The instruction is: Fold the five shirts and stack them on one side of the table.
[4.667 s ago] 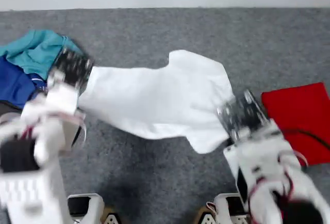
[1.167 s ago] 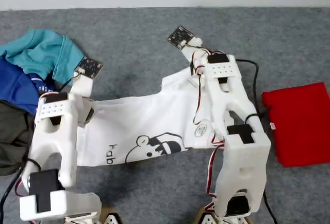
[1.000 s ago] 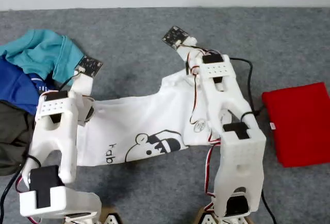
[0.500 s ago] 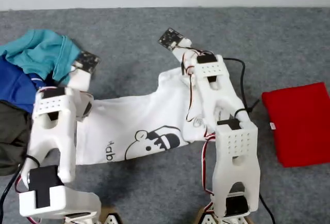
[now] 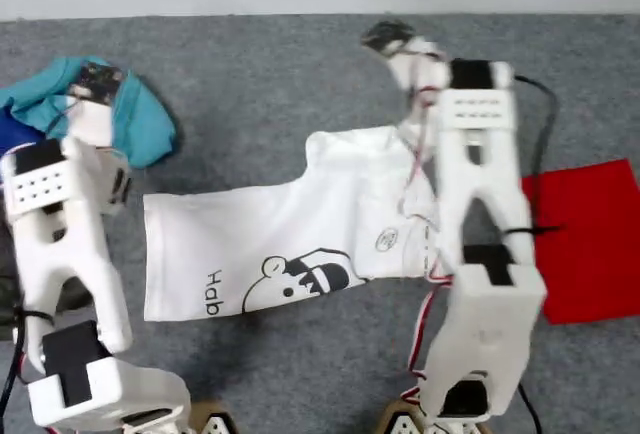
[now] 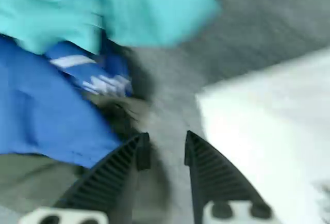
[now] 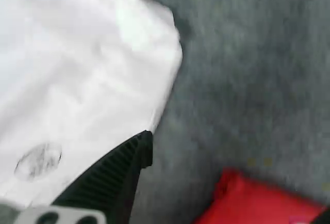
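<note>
Three unfolded shirts lie heaped to the left of the white shirt (image 5: pixel 280 224): a teal shirt (image 5: pixel 150 129), a blue shirt (image 6: pixel 36 110) and a dark shirt (image 6: pixel 31 182). Your left hand (image 6: pixel 163 142) hangs over bare tabletop (image 5: pixel 250 64) between that heap and the white shirt's hem edge, its fingers slightly parted and holding nothing.

The white shirt lies folded in half lengthwise, print up, with its hem toward the heap and one sleeve sticking out on its far side. Its collar end is partly hidden under your right arm. Your right hand (image 5: pixel 393 39) sits just beyond the shirt's far edge at that end, released, with no cloth in it. To the right of the white shirt, near it but apart, lies the red shirt (image 5: pixel 590 244). It is already folded and looks like the start of the stack.

You appear to be between the first fold and the next. Take the white shirt's far edge with both hands at once, the left near the hem corner and the right at the shoulder. Pinch only that edge, and tuck the loose sleeve inward first. Carry both corners across together so the crease runs straight and nothing bunches. Keep your left hand away from the heap, since a snagged blue shirt would drag along. Release only when the edges line up.
</note>
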Available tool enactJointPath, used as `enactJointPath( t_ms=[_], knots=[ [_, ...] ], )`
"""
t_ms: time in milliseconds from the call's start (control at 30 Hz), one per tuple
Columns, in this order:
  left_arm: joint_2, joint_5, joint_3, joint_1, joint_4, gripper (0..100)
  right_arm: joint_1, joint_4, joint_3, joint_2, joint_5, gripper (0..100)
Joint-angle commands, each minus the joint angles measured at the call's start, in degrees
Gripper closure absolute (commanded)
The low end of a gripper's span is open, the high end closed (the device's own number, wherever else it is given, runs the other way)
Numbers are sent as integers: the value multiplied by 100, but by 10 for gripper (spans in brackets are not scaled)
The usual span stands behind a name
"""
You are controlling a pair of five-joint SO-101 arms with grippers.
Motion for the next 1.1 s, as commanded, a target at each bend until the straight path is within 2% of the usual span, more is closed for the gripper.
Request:
enactJointPath(
  t_ms=[0, 100, 333, 467, 567, 667, 767, 800, 833, 967, 1067],
  knots=[
    [-18, 62, -13, 712, 844, 886, 321, 1253, -202, -541, -396, 474],
    [-18, 79, 382, 949, 484, 901, 444, 1262, 369, -602, -703, 474],
    [-18, 79, 1473, 949, -431, 905, 75, 1147, 1820, -752, -765, 474],
    [-18, 79, 1851, 949, -958, 906, 13, 1200, 2242, -1358, -774, 474],
    [-26, 62, 1921, 949, -1029, 906, 40, 1244, 2576, -2176, -897, 474],
    [-44, 62, 1903, 967, -932, 906, 4, 1279, 2954, -3073, -299, 474],
    [-88, 62, 1895, 976, -923, 906, 31, 1226, 3710, -3723, 1002, 474],
    [-88, 70, 1895, 967, -914, 906, 4, 1244, 3974, -3864, 1213, 474],
    [-88, 70, 1895, 967, -853, 906, -84, 1253, 4246, -3978, 1011, 475],
    [-88, 79, 1824, 976, -466, 906, -286, 804, 5530, -4347, -1530, 474],
    [-88, 105, 1648, 976, -273, 906, -66, -101, 6163, -4479, -2435, 476]
  ],
)
